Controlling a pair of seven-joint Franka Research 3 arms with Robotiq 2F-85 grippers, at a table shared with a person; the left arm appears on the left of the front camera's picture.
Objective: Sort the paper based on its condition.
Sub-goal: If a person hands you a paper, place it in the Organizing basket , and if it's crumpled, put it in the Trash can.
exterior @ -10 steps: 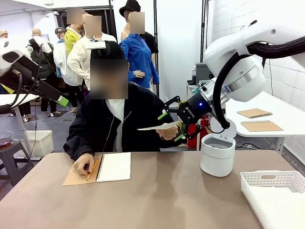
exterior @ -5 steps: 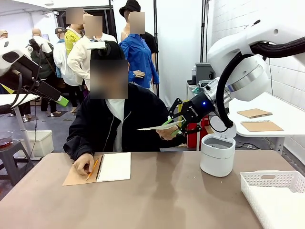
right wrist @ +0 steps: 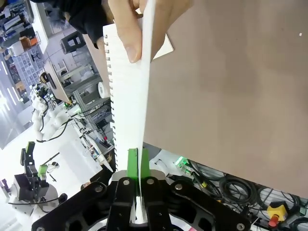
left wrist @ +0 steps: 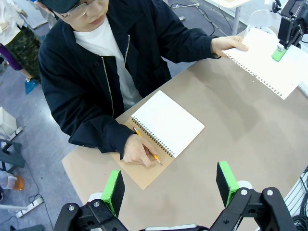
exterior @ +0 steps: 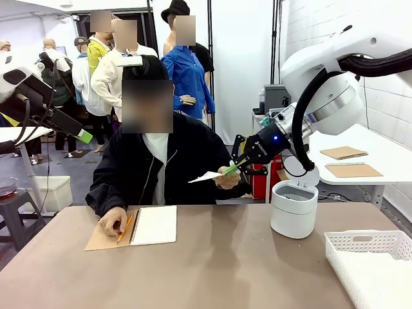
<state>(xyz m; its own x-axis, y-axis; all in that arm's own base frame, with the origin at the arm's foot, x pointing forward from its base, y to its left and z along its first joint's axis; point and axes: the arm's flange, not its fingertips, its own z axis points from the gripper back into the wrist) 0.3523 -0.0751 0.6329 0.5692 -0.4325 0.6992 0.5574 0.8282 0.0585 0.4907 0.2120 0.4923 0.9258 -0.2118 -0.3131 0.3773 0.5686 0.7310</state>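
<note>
the paper (left wrist: 262,57) is 1 thin white sheet with a row of torn binding holes along 1 edge. it is held in the air at the far side of the table (exterior: 225,270), between the person's hand (left wrist: 230,44) at 1 end and the right gripper (right wrist: 138,163) at the other. it looks light and floppy, likely to sag or tear if pulled against the hand, so the best hold is a flat pinch on the plain margin, clear of the holes, drawing it away gently once the person lets go. the right gripper's green pads are pressed together on the sheet's near edge. the left gripper (left wrist: 171,185) hangs with its jaws wide apart, holding nothing, high above the notebook (left wrist: 168,122). 1 second earlier the right gripper's jaws stood wide around that edge; they have since clamped onto it, and the sheet looks a little more tilted.
</note>
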